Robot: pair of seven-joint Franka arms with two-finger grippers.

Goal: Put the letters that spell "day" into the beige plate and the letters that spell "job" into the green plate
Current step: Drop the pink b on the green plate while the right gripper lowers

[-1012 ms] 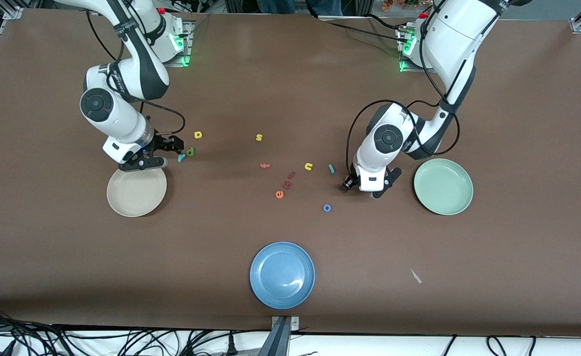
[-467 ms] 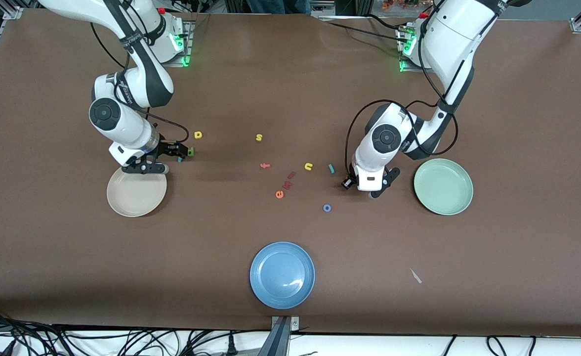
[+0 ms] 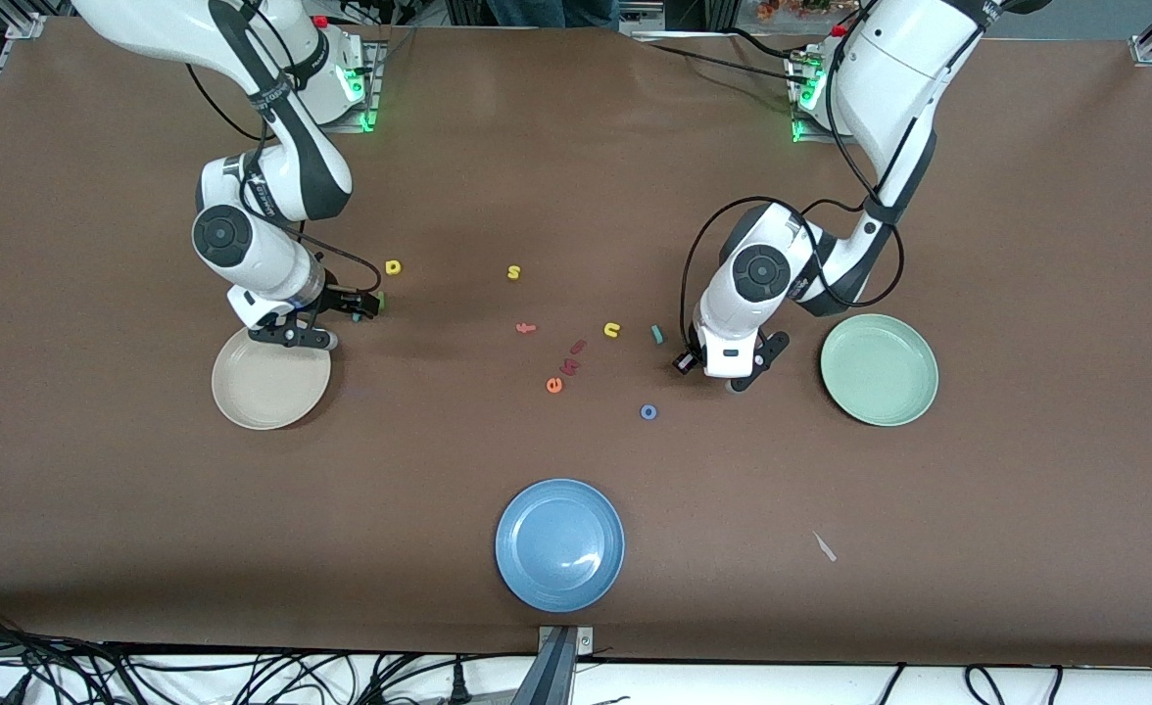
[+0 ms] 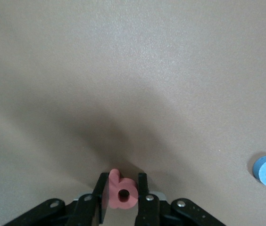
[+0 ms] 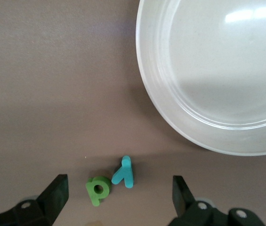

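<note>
Left wrist view: left gripper has just closed onto the salmon-red foam letter b on the brown surface beside the pale green plate, pick secured; right gripper spread wide over green rounded letter and teal y.

A broad brown table under even light, with tangled black cables along its near edge.

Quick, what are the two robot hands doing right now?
Left gripper: shut on the pink b.
Right gripper: open over the green letter and teal y.
</note>
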